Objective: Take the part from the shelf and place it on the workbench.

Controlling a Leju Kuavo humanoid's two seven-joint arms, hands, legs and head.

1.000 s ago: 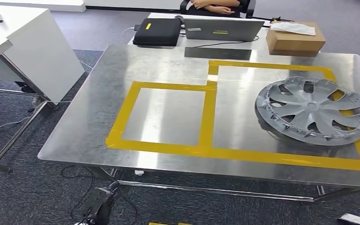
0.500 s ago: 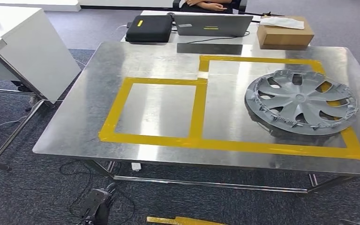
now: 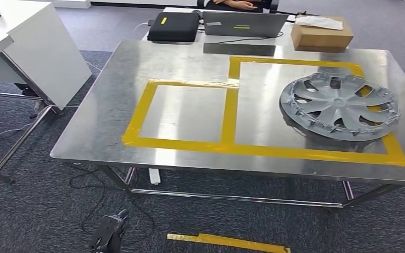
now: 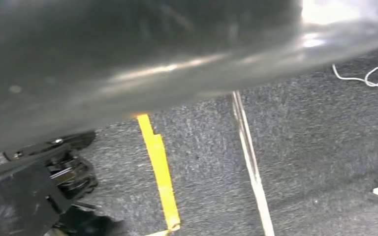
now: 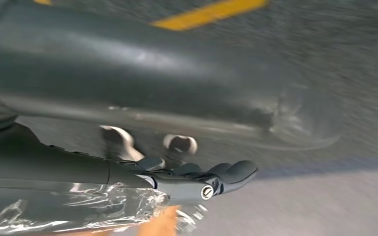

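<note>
While I look down from the head camera, the steel workbench point(image 3: 190, 63) takes most of my view, marked with yellow tape rectangles point(image 3: 231, 113). On it, toward my right, the part, a grey wheel cover point(image 3: 339, 105), lies flat inside the larger taped rectangle, overlapping the tape at its far right corner. At the far edge of the bench sit a laptop point(image 3: 244, 23), a black case point(image 3: 173, 26) to its left and a cardboard box point(image 3: 321, 34) to its right; a person's arms point(image 3: 235, 5) rest just behind them. A white desk point(image 3: 26, 47) stands well to the left. On the grey carpet under the near edge lie a loose yellow strip point(image 3: 228, 242) and cables point(image 3: 92, 182).

From the right wrist camera I see the right hand point(image 5: 197, 179) with its dark fingers point(image 5: 236, 170) stretched out together and nothing between them, beside a blurred dark surface, clear wrap over the wrist. From the left wrist camera I get carpet, a yellow floor strip point(image 4: 161, 172) and dark blurred shapes, so I cannot tell how the left hand's fingers lie
</note>
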